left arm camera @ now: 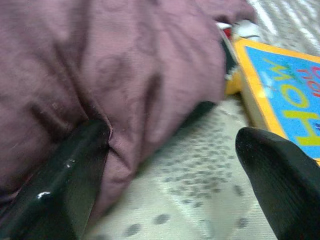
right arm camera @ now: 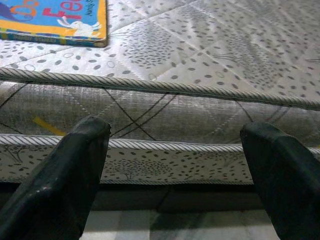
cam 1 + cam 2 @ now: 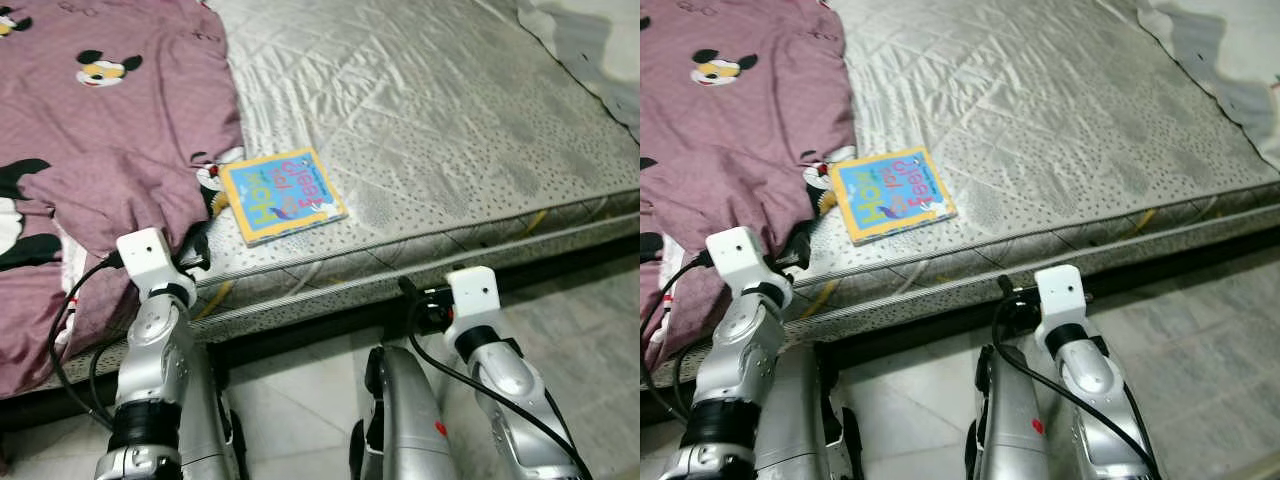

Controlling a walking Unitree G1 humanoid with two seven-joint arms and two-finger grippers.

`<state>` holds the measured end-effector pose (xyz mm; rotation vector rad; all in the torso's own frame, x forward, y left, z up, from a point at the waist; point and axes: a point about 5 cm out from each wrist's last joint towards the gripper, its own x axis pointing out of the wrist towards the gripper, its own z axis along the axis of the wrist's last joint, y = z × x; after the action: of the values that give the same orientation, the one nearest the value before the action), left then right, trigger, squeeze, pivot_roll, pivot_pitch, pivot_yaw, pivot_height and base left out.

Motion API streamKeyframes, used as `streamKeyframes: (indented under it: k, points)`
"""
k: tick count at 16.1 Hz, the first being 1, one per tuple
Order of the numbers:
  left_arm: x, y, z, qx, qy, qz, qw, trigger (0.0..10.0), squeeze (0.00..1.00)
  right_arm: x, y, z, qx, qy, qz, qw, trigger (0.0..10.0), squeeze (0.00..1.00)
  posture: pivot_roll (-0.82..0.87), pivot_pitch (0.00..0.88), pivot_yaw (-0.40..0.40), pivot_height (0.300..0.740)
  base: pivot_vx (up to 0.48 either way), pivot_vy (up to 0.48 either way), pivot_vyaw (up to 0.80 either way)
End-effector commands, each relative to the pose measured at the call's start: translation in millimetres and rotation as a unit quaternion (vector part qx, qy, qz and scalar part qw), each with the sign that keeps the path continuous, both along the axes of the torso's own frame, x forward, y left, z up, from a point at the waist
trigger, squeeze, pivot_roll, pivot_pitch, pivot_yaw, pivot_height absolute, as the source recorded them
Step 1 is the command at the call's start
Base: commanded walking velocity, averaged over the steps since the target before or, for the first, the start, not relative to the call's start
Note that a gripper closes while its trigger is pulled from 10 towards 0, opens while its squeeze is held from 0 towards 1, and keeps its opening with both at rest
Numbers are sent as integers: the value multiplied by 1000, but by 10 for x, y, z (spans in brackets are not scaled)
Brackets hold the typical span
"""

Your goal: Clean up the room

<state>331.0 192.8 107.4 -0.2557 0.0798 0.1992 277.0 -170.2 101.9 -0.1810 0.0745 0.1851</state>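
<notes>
While the robot stands at the near edge of the bed, both arms are raised toward the mattress (image 3: 450, 110). Left end effector (image 1: 172, 165): spread wide, holding nothing. One finger (image 1: 65, 175) is pressed against the fold of the purple cartoon-mouse blanket (image 3: 90, 140); the other finger sits over the bare quilted surface just beside the children's board book (image 3: 283, 195). The gap between the fingers faces the strip of mattress between blanket edge and book, so this arm looks set to approach either item; judgement: the book is the likelier target, being a stray object on a sleeping surface.

Book position: flat on the mattress, cover up, close to the near edge, its left side touching or slightly tucked under the blanket's hem. Yellow border, blue cover with large lettering.

Right end effector (image 2: 175, 155): also wide apart, empty, facing the piped side wall of the mattress, with the book off to its left and farther. It appears to be moving slowly.

Blanket lies rumpled over the left part of the bed and droops over the near edge. White bedding (image 3: 590, 45) sits at the far right corner. Tiled floor (image 3: 300, 400) below.

Risk noted: the left finger could snag the blanket when closing on the book.
</notes>
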Motion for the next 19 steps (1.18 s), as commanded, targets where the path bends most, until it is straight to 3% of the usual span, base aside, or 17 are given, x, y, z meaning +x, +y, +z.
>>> streamKeyframes:
  k: [1,3,5,8,12,13,16,19]
  points:
    - [25,-51,-19,-6,2,-15,1000,10000,0,-43,-76,10,-5,2,-11,1000,10000,0,-198,289,-67,528,0,0,0]
    - [85,-121,19,-6,-9,-30,1000,10000,0,-69,-100,19,-6,3,-14,1000,10000,0,-206,292,-67,528,0,0,0]
    - [52,-197,5,-6,-15,-32,999,10000,0,-55,-104,35,-10,4,-11,1000,10000,0,-201,290,-67,528,0,0,0]
    - [-93,-159,-111,5,-3,-20,1000,10000,0,-27,-94,40,-14,5,-8,1000,10000,0,-192,281,-68,528,0,0,0]
    - [-93,-159,-111,5,-3,-20,1000,10000,0,-27,-94,40,-14,5,-8,1000,10000,0,-192,281,-68,528,0,0,0]
    - [-212,-69,-127,17,-20,0,1000,10000,0,33,-80,57,-23,-5,-8,1000,10000,0,-181,254,-60,528,0,0,0]
    - [-107,-167,44,23,-62,-38,997,10000,0,83,-67,100,-28,-20,-13,999,10000,0,-178,242,-57,528,0,0,0]
    - [-12,-250,94,3,-64,-69,996,10000,0,110,-10,184,-19,-39,-4,999,10000,0,-184,238,-51,528,0,0,0]
